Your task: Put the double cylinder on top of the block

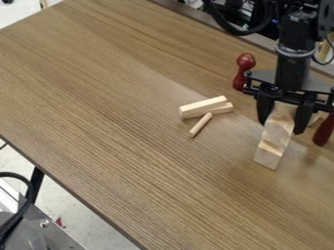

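The black gripper (281, 127) hangs at the right side, its fingers shut on a pale wooden piece with rounded outlines, which looks like the double cylinder (279, 120). Directly below and toward the near side, a pale wooden block (268, 155) stands on the table. The held piece meets the block's upper part in the view; whether they touch cannot be told. The upper end of the held piece is hidden under the gripper's body.
On the wooden table (117, 117), left of the gripper, lie two pale bars (203, 107) against each other and a thin dowel (201, 125). A red turned piece (244, 71) stands behind them. Another red piece (323, 131) is at the right edge.
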You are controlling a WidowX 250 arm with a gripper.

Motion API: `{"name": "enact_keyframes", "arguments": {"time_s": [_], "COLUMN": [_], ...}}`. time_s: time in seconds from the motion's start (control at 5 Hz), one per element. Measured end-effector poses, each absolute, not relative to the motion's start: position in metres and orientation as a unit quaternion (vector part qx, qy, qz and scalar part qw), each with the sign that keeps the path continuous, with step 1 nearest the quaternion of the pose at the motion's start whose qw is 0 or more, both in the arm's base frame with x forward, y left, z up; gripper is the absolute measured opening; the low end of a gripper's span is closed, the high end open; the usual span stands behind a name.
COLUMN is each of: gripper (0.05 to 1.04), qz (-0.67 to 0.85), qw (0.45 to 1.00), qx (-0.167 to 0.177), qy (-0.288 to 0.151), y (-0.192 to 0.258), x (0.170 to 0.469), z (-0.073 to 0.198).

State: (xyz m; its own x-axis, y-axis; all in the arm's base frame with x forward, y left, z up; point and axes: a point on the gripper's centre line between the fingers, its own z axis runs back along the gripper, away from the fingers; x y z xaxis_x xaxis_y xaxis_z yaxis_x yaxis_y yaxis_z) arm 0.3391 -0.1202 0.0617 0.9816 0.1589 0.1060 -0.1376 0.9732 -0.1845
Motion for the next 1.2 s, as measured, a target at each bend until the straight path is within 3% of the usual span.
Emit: {"name": "enact_keyframes", "arguments": {"time_s": [0.2, 0.4, 0.8, 1.2], "gripper": [0.666, 0.949, 0.999, 0.999], "qz": [0.076, 0.07, 0.068, 0.082], "qw": [0.992, 0.993, 0.992, 0.987], "qx": [-0.082, -0.07, -0.076, -0.059], "qy": [-0.062, -0.064, -0.072, -0.123], "y": [-0.12, -0.121, -0.12, -0.107], "x": [0.34, 0.337, 0.33, 0.325], "z": [0.058, 0.055, 0.066, 0.113]}}
